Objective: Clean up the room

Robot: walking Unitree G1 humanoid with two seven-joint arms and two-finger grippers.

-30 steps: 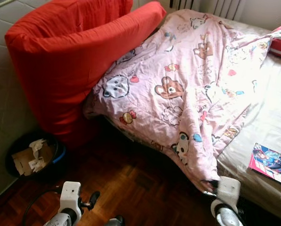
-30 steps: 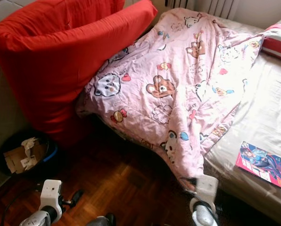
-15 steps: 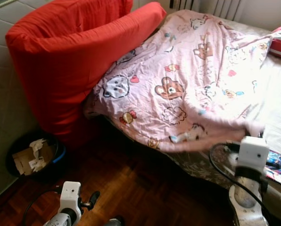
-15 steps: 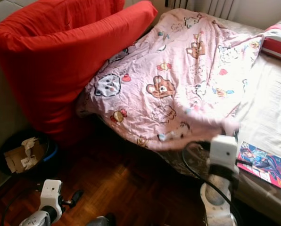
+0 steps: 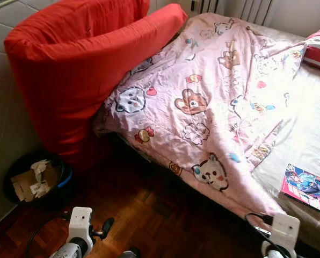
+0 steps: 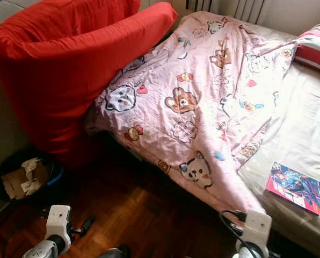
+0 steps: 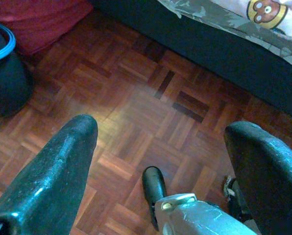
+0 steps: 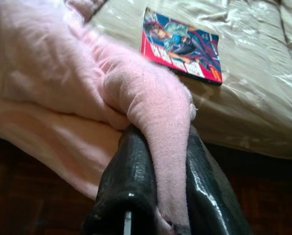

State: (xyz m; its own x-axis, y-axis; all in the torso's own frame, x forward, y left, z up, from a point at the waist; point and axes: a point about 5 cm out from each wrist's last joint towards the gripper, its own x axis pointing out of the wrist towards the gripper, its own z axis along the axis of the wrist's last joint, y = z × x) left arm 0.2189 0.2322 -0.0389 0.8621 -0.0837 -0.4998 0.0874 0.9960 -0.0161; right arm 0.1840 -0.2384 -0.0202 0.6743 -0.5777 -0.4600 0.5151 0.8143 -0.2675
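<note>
The right gripper (image 8: 158, 196) pinches the lower corner of the pink blanket (image 5: 213, 107) between its two black fingers (image 8: 129, 186), a fold of cloth squeezed in the narrow gap. In the eye views this gripper sits low at the bed's near edge, with the blanket corner right at it. Just beyond the pinched corner and a little to its right, a comic book (image 6: 295, 187) lies flat on the beige sheet (image 5: 315, 140). From the gripper the blanket runs up and away across the bed, printed with cartoon bears and cats, its left edge hanging over the side toward the wooden floor (image 5: 149, 215).

The left gripper (image 7: 160, 161) hangs low over the floor with its fingers spread wide and nothing between them. Beyond it and to its left stands a dark bin (image 5: 36, 180) with cardboard and paper scraps inside. Farther off, a big red cushion (image 5: 79, 70) leans against the wall, touching the blanket's far left edge. A red-striped pillow (image 6: 315, 47) lies at the far right of the bed.
</note>
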